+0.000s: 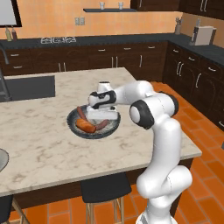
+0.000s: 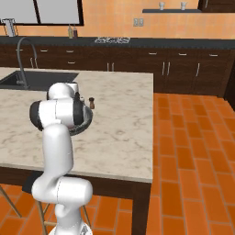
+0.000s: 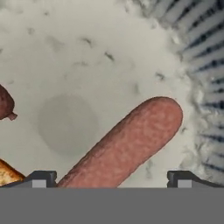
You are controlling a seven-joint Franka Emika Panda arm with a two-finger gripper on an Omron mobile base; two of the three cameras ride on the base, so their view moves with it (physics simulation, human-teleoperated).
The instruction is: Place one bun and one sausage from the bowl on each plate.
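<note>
The wide dark blue-grey bowl (image 1: 74, 127) sits mid-counter, and its rim (image 2: 85, 123) peeks out behind my arm. Inside lie a bun (image 1: 85, 126) and two sausages (image 1: 81, 112), (image 1: 102, 125). My gripper (image 1: 102, 120) hangs low in the bowl, open. In the hand view, its fingertips (image 3: 42, 179) stand wide apart either side of a reddish-brown sausage (image 3: 127, 144) that runs diagonally between them, and the gripper (image 3: 111, 183) is not closed on it. Another sausage's end (image 3: 4, 103) and a bun corner (image 3: 6, 173) show at the left. A pale grey plate (image 1: 1, 160) is cut off at the counter's left edge.
A dark sink (image 1: 29, 87) with a faucet (image 2: 24, 55) is set into the marble counter (image 1: 43, 144) at the left. A small brown shaker (image 2: 92, 102) stands just beyond the bowl. A black stool (image 1: 100, 189) sits below the counter's front edge.
</note>
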